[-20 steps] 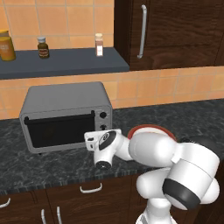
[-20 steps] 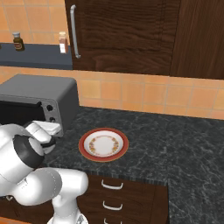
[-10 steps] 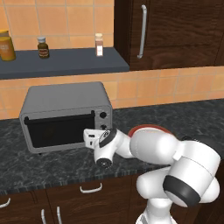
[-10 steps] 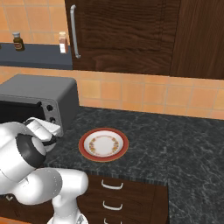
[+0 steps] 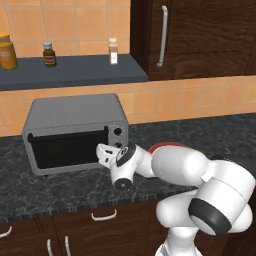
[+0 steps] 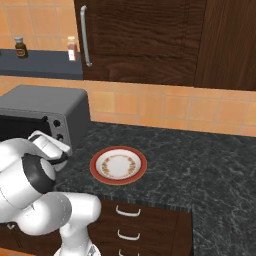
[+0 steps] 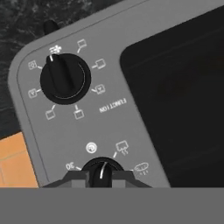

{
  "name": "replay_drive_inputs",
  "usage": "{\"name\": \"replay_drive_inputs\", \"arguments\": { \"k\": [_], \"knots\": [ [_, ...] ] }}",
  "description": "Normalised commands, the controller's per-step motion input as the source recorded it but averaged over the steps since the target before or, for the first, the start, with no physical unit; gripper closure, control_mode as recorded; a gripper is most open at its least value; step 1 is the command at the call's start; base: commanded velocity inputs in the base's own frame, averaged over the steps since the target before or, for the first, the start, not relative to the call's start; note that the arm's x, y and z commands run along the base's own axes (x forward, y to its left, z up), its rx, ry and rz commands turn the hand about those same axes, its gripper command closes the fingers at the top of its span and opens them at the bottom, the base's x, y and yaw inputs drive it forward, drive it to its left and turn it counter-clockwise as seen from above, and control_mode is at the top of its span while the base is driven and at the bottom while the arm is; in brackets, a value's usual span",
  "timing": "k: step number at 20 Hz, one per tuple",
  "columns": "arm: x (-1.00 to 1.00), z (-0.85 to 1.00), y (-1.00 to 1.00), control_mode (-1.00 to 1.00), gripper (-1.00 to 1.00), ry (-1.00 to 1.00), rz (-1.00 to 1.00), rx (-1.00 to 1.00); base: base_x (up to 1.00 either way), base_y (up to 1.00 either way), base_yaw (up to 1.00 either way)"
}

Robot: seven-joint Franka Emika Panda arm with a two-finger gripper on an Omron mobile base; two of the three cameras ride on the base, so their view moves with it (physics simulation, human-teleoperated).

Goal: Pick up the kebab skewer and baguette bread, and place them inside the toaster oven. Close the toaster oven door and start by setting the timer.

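Note:
The grey toaster oven (image 5: pixel 75 117) (image 6: pixel 42 106) stands on the dark counter, and its toaster oven door (image 5: pixel 67 150) is shut with the dark glass facing me. My gripper (image 5: pixel 111 152) (image 6: pixel 59 149) (image 7: pixel 101 177) is pressed against the knob column at the oven's right side. In the hand view its fingertips (image 7: pixel 77 176) sit either side of a black timer knob (image 7: pixel 101 169), shut on it. A larger function knob (image 7: pixel 65 78) is further along the panel. The kebab skewer and the baguette bread are hidden.
A red-rimmed plate (image 6: pixel 118 165) (image 5: pixel 169 146) lies on the counter right of the oven. A shelf above holds bottles (image 5: pixel 48 54) and a shaker (image 5: pixel 113 51). Dark cabinets with a bar handle (image 5: pixel 162 35) hang to the right; drawers run below the counter edge.
The hand has twisted at the oven's timer knob. The oven and plate have not moved.

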Motion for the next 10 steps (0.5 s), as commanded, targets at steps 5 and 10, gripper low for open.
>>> {"name": "replay_drive_inputs", "arguments": {
  "k": [5,10],
  "knots": [
    [0.10,0.28,-0.01,-1.00,1.00,0.00,0.00,0.27,0.00,0.00,0.00],
    [0.08,0.19,0.00,-1.00,1.00,0.00,0.00,0.28,0.00,0.00,0.00]
  ]
}}
